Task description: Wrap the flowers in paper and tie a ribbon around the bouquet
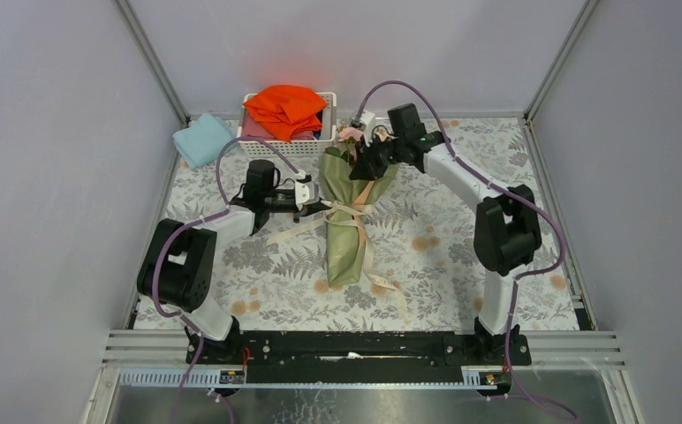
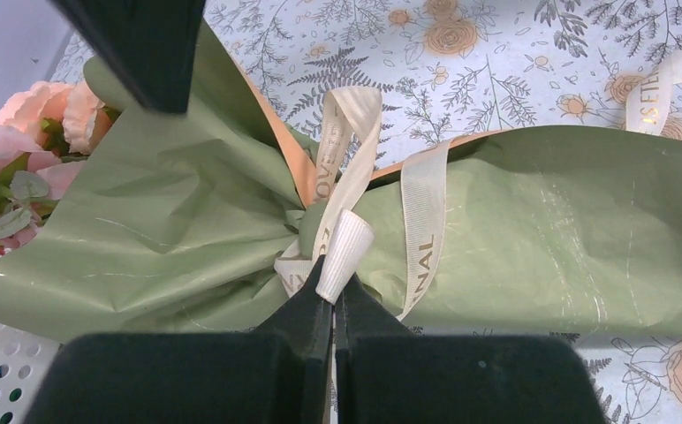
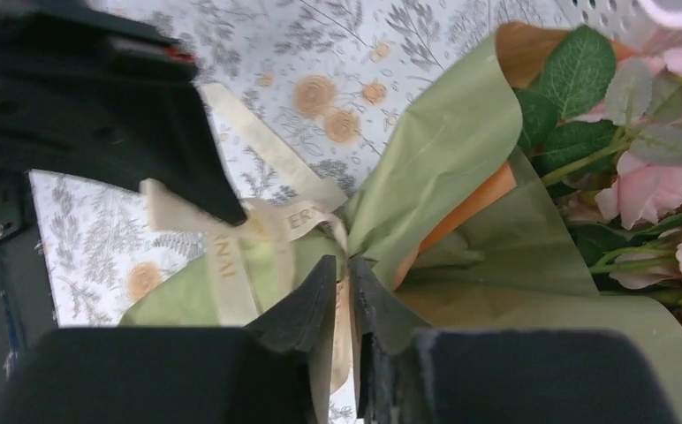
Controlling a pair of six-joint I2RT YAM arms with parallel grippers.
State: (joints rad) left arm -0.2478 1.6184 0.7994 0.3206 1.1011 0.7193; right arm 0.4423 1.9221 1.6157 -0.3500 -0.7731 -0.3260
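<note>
Two sets of jaws meet at the bouquet (image 1: 344,231) in the overhead view. It lies along the middle of the worktop (image 1: 443,283), blooms toward 12 o'clock by the white basket (image 1: 293,148), narrow end toward 6. The ribbon (image 1: 352,210) crosses its waist, with loose tails toward 5 o'clock. The left jaws reach in from 9 o'clock at the waist. The right jaws sit at 1 o'clock, near the flowers (image 1: 350,134).

Left wrist view: the left jaws are closed tight on a folded end of ribbon, at the gathered neck of the olive paper (image 2: 541,221).

Right wrist view: the right jaws stand a narrow slit apart at the same neck, with a pale strip running down the slit. Whether they bite it I cannot tell.

The knot looks half made, so the step is likely cinching. To do it well, each side should hold a strand firmly and pull apart, 9 against 3 o'clock, low over the worktop, keeping the loop on the neck so the paper holds its gather.
</note>
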